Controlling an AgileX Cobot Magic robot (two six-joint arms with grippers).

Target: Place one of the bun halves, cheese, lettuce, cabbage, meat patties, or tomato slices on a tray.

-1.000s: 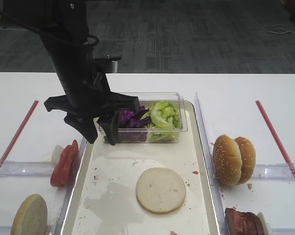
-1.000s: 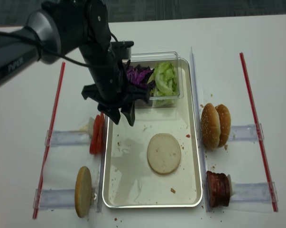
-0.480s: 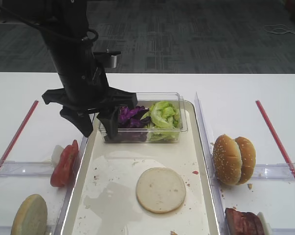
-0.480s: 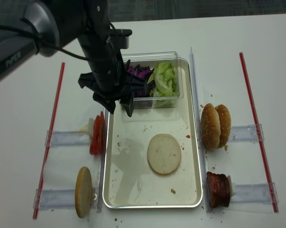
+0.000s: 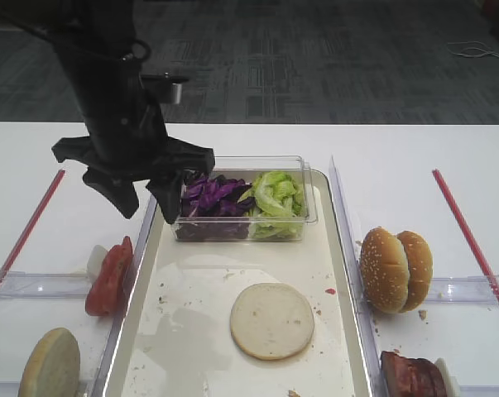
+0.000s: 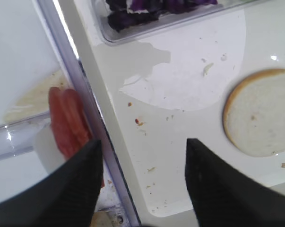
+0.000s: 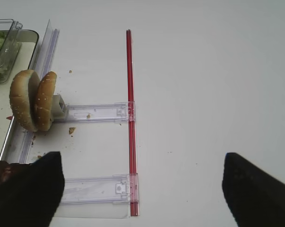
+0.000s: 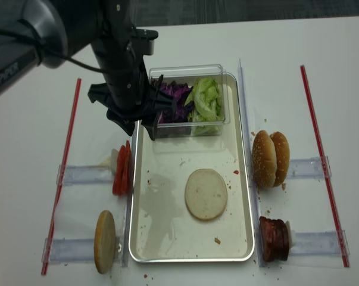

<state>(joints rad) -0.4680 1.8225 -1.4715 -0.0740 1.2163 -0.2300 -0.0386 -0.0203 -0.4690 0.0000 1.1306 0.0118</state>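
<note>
- One plain bun half [image 5: 271, 320] lies cut face up, pale cream and round, at lower centre of the silver tray [image 5: 191, 347].
- A second plain half [image 5: 49, 364] stands on edge at lower left, outside the tray.
- Two sesame halves [image 5: 395, 270] stand at right; patties [image 8: 273, 238] at lower right.
- Tomato slices [image 5: 109, 276] stand at left.
- A tub holds cabbage [image 5: 209, 198] and lettuce [image 5: 275, 197].
- Left gripper [image 5: 147, 198] hangs open and empty at upper left; right gripper [image 7: 142, 189] is open too.
- The arm reads "PIPER".

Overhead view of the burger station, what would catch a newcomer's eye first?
The black left gripper hangs with jaws apart over the tray's left rim, near the clear tub of purple cabbage and green lettuce. On the tray floor one pale bun half lies cut face up. Red tomato slices stand on edge just left of the tray.
</note>
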